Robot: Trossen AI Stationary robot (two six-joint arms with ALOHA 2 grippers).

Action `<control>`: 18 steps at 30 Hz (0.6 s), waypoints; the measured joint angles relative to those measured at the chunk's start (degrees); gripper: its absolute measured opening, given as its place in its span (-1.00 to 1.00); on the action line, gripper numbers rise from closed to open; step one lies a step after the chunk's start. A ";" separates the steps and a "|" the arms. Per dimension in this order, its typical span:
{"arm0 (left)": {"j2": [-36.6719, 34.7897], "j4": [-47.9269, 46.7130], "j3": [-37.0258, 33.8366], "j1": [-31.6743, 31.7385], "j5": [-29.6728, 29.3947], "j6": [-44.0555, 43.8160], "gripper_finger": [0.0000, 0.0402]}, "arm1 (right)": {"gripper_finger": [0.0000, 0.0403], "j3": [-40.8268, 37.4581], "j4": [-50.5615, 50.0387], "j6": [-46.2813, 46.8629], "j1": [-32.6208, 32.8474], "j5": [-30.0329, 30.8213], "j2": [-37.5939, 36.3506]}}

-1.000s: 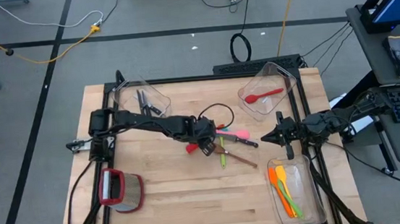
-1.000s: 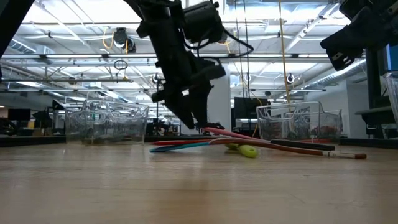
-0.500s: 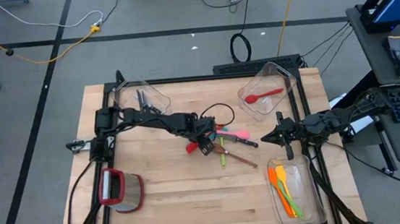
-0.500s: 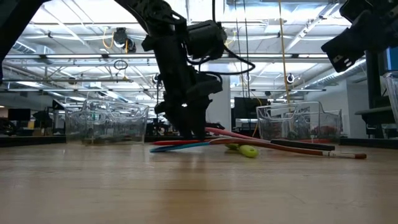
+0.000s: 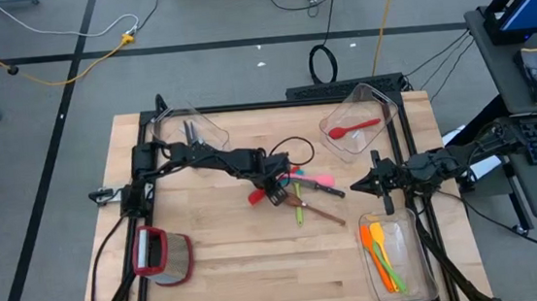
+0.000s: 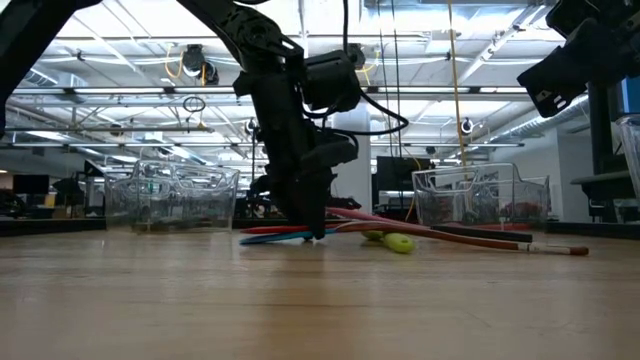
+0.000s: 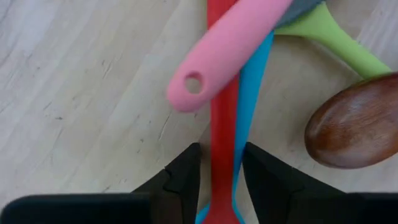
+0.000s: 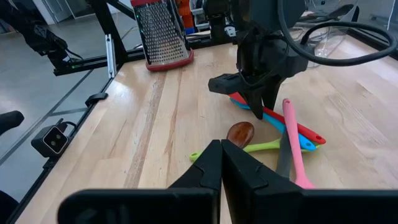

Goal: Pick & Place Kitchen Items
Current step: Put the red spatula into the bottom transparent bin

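Two of my left fingers (image 7: 186, 171) straddle the red utensil (image 7: 222, 130) mid-table, not quite clamped. Overhead, my left gripper (image 5: 274, 195) hides it; my right gripper (image 5: 357, 186) waits, fingers together.

Jaws straddling red utensil (image 7: 222, 149), blue one (image 7: 252, 106) beside, pink handle (image 7: 227, 53) across

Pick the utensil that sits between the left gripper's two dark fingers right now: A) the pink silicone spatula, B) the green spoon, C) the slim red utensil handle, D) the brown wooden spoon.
C: in the left wrist view the slim red utensil handle runs straight between the left gripper fingers, while the pink silicone spatula, brown wooden spoon and green spoon lie beyond them.
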 joint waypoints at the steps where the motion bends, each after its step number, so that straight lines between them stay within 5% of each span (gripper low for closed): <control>1: 0.00 -0.12 0.00 0.08 0.04 -0.01 -0.43 | -1.00 0.00 -0.01 0.00 -0.01 0.01 0.00; 18: -2.02 -1.34 -0.15 0.33 0.21 0.66 -0.54 | -1.00 0.00 0.01 0.00 0.00 0.02 -0.01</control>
